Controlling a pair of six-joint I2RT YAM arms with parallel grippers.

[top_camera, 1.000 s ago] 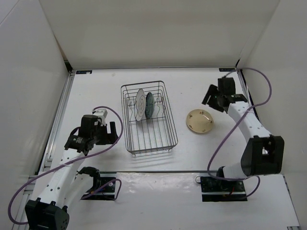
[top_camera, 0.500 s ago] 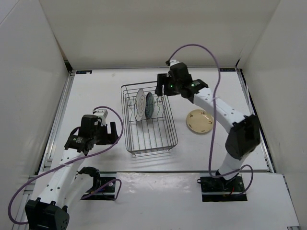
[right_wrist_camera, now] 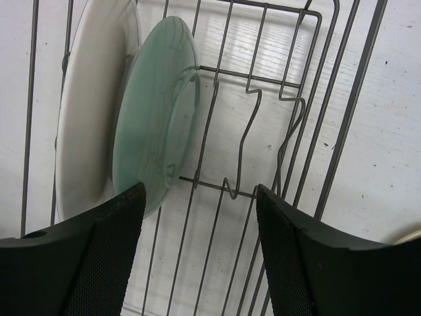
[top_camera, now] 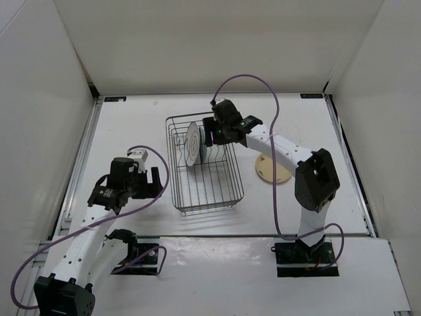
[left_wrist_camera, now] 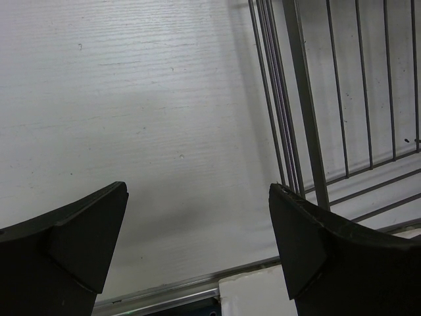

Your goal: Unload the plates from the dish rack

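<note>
The dish rack (top_camera: 208, 209) stands mid-table with two plates upright in its far end: a white plate (top_camera: 191, 143) and a teal plate (top_camera: 203, 151) just right of it. My right gripper (top_camera: 212, 133) hovers open over that end. In the right wrist view its left finger is by the teal plate (right_wrist_camera: 154, 125), with the white plate (right_wrist_camera: 89, 112) behind; only rack wire (right_wrist_camera: 253, 125) lies between the fingers of the right gripper (right_wrist_camera: 200, 191). A tan plate (top_camera: 271, 173) lies flat right of the rack, partly under the right arm. My left gripper (top_camera: 150, 182) is open left of the rack, empty.
White walls enclose the table on three sides. In the left wrist view the rack's side wires (left_wrist_camera: 309, 131) stand just right of the open left gripper (left_wrist_camera: 197, 189), with a metal table-edge strip (left_wrist_camera: 164, 289) below. The tan plate's rim (right_wrist_camera: 411, 236) shows at the right wrist view's edge.
My right arm swung from the far right corner leftward over the tan plate to the rack's far end, beside the teal plate. The left arm and the plates have not moved.
</note>
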